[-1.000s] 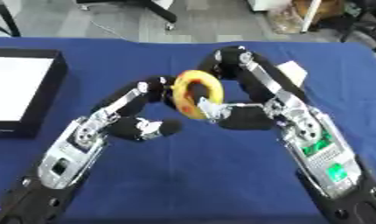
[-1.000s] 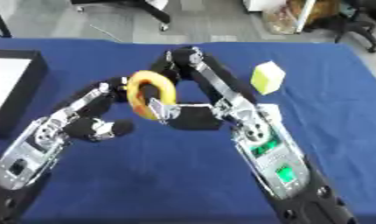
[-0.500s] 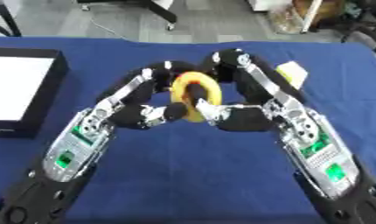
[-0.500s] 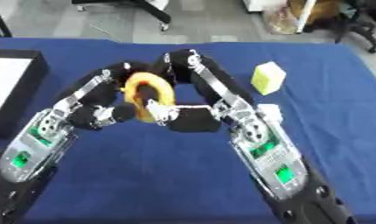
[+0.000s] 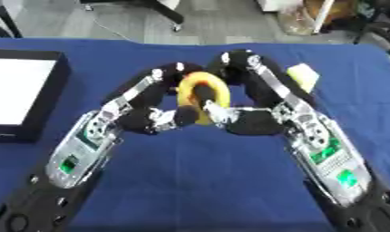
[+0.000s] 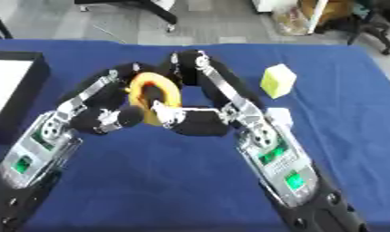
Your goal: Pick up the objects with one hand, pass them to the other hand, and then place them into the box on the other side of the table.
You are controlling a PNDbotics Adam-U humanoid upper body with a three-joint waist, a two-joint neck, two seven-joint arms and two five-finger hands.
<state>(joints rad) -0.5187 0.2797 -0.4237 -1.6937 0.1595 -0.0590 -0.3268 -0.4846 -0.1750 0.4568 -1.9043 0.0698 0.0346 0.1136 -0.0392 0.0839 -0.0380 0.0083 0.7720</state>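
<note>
Left hand: we see it closed in, now curled on ring at centre
Right hand: still clamped on ring
Meaning: handover underway

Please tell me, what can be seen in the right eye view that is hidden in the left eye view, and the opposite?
Only the right eye view shows the pale yellow foam cube whole and apart from the arm. Only the left eye view shows most of the white inside of the black-walled box, while there the right forearm covers part of the cube. Both views share the blue cloth table and the yellow-orange ring held between the left hand and the right hand, which meet at the centre.
</note>
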